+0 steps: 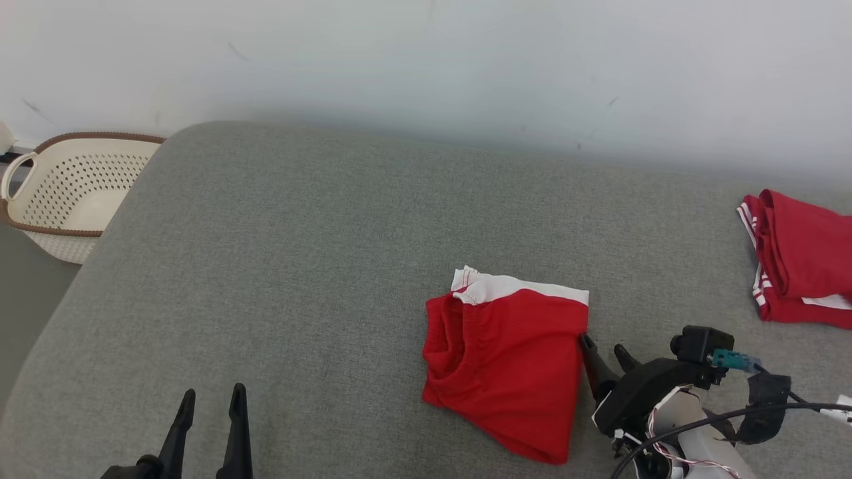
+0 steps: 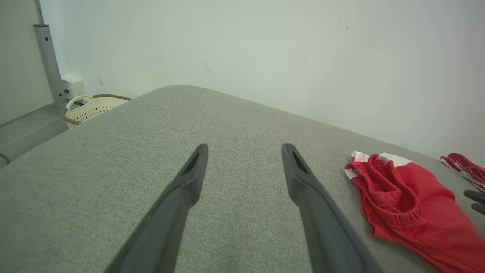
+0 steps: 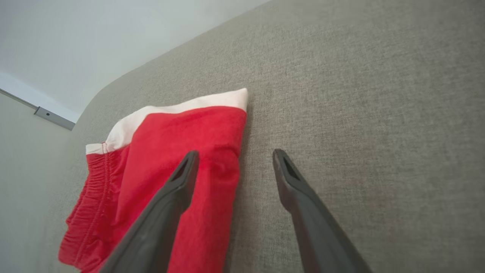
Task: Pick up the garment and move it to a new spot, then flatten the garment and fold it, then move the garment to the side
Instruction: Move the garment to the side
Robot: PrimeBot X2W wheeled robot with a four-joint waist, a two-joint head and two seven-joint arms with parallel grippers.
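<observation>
Now straddling garment edge with right pincer, spread wide; left pincer likewise spread, idling. Advising pinching all layers.

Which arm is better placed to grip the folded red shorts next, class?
The right. The right gripper stands open at the right edge of the red shorts, one finger over the cloth; the left gripper, also open, sits well apart over the grey cushion.
</observation>
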